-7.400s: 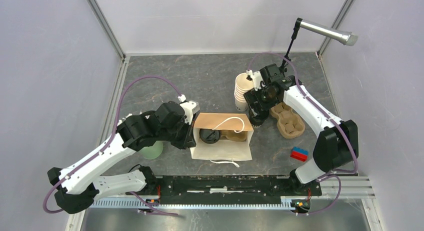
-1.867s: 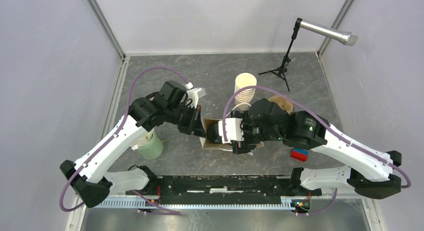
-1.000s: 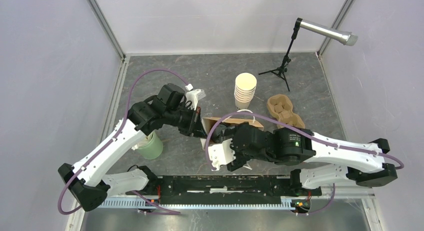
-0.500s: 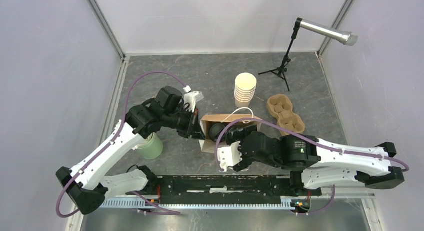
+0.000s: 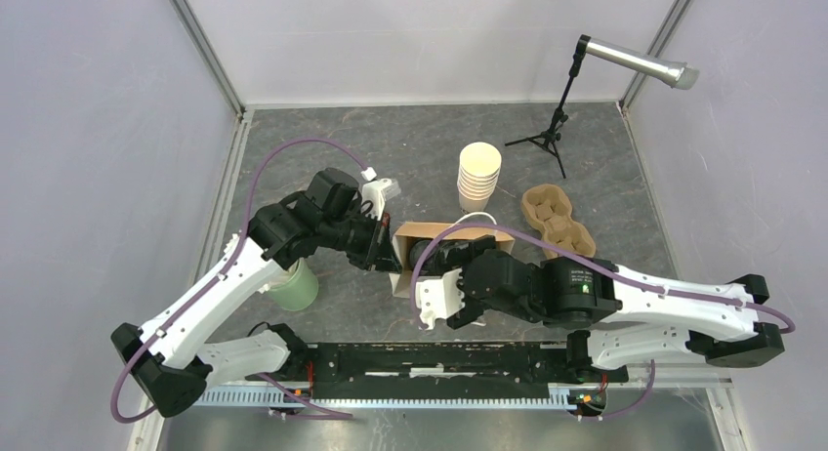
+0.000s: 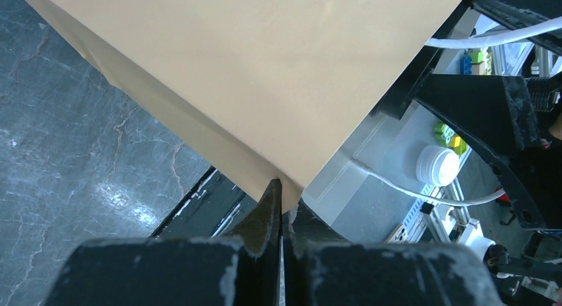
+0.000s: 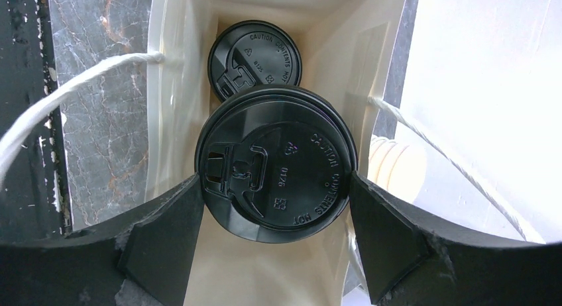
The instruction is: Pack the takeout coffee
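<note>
Right gripper [image 7: 275, 187] is grasping the held coffee cup [image 7: 275, 163] by its sides, fingers [image 7: 166, 233] pressing against the black lid's rim. It is holding the cup at the open mouth of the paper bag [image 7: 172, 87]. The second coffee cup [image 7: 255, 54], also lidded, is standing deeper inside the bag at its far end. Left gripper [image 6: 279, 187] is clenched, pinching the bag's brown edge. Stack of lidless cups [image 5: 478, 176] and cardboard cup carrier [image 5: 558, 220] are sitting near the bag's far side.
</note>
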{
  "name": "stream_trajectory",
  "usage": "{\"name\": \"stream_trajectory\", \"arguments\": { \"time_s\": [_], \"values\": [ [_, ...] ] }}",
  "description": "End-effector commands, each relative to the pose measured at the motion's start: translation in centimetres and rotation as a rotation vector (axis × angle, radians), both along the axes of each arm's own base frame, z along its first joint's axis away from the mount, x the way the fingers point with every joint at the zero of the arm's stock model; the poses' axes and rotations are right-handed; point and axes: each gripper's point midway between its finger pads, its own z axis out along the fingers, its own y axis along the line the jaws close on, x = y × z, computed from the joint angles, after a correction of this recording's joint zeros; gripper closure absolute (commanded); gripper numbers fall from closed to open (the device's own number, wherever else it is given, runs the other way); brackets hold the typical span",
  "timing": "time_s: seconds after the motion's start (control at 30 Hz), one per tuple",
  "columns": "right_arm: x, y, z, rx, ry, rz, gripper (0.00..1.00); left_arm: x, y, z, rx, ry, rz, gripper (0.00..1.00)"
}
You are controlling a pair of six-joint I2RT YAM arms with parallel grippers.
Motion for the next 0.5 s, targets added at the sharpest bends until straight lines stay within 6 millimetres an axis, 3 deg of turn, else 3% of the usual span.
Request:
{"name": "stream_trajectory", "arguments": {
  "time_s": [0.0,0.2,0.47],
  "values": [
    [0.5,-0.6,1.3,-0.001,-0.033,-0.018,0.18,0.7,-0.1,0.7,0.003,-0.076,-0.05,0.98],
    [0.6,-2.2,-0.4,-0.046,-0.035,-0.047,0.18,0.7,0.0,0.5,0.012,-0.075,-0.053,0.98],
    [0.4,-2.5,-2.6,-0.079,-0.023,-0.037,0.18,0.9,0.2,0.9,0.011,-0.092,-0.031,0.98]
  ]
}}
